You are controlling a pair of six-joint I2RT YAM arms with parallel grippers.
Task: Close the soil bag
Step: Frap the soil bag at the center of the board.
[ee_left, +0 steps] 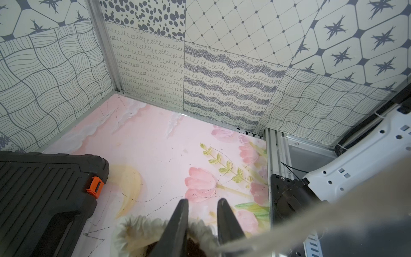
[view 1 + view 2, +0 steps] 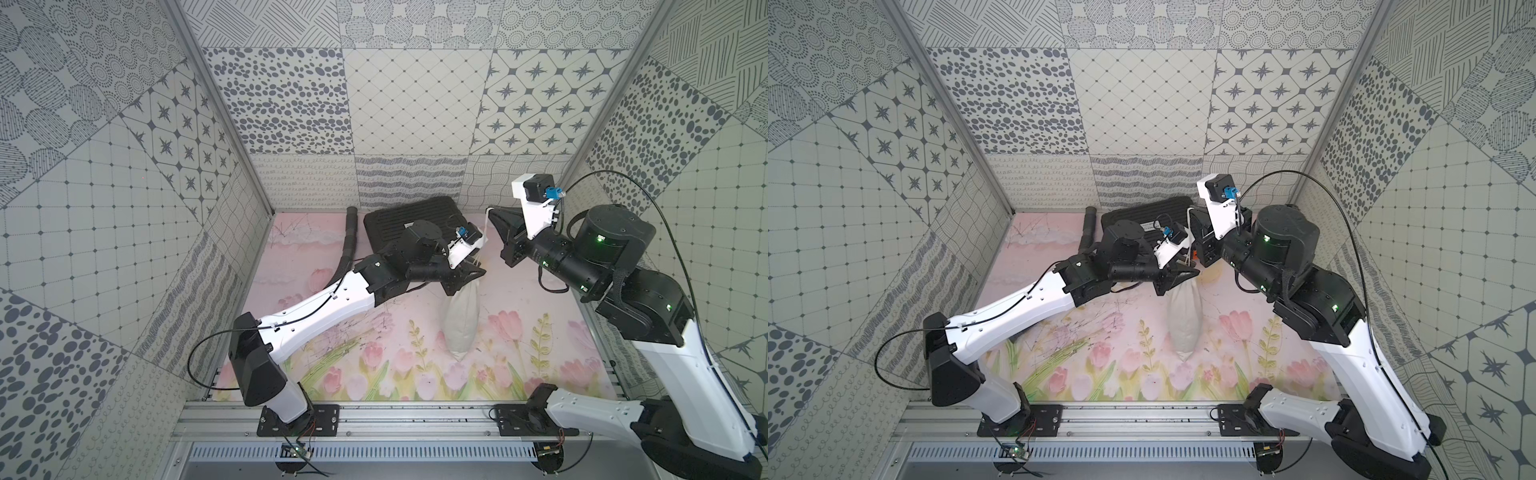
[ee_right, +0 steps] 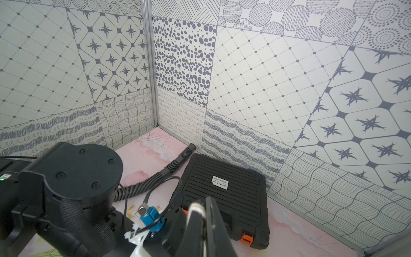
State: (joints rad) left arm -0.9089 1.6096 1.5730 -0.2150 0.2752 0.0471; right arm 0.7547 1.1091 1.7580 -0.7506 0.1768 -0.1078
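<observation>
**Raised right gripper [image 2: 493,216] pinching white drawstring cord [image 2: 485,239]; left gripper [image 2: 477,273] at off-white cloth soil bag [image 2: 461,322]**

In both top views the soil bag [image 2: 1185,322] is hanging in the air above the pink floral mat [image 2: 374,374]. Its neck is meeting the left gripper, near the black ribbed plastic case [image 2: 395,226].

Left wrist view: black fingers [image 1: 178,224] are straddling the bag's gathered rim [image 1: 138,229]; whether they are gripping it is unclear.

Right wrist view: jaws are pressing together on the cord [image 3: 195,208].

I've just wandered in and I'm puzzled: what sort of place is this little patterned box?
Probably a robot test booth, not a home: two white-and-black robot arms are bolted to a silver metal rail, the walls are papered in mixed grey-and-white patterns, and the pink tabletop is printed with tulips.
</observation>
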